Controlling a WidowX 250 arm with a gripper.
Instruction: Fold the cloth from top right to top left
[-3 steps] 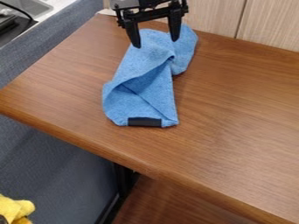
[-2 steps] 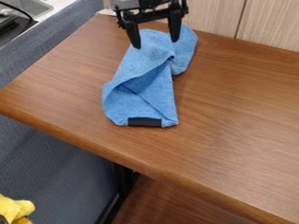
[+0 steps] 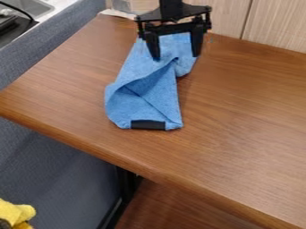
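The black gripper (image 3: 176, 57) hangs at the top of the view over the upper part of the cloth, its two fingers spread wide with nothing held between them. Below it the blue cloth (image 3: 143, 98) lies on the wooden table, long and narrow, with creases and a folded-over layer across its middle. A black label is at the cloth's lower edge. The gripper hides part of the cloth's upper end, and whether the fingertips touch the fabric I cannot tell.
The brown table (image 3: 239, 116) has its front edge running from left to lower right. A wood-panel wall (image 3: 278, 27) stands behind it. A yellow object (image 3: 15, 212) is at the lower left, and a sink (image 3: 30, 6) at the upper left.
The gripper has moved right and somewhat down in the view, with its fingers still apart. The cloth has kept its shape and place.
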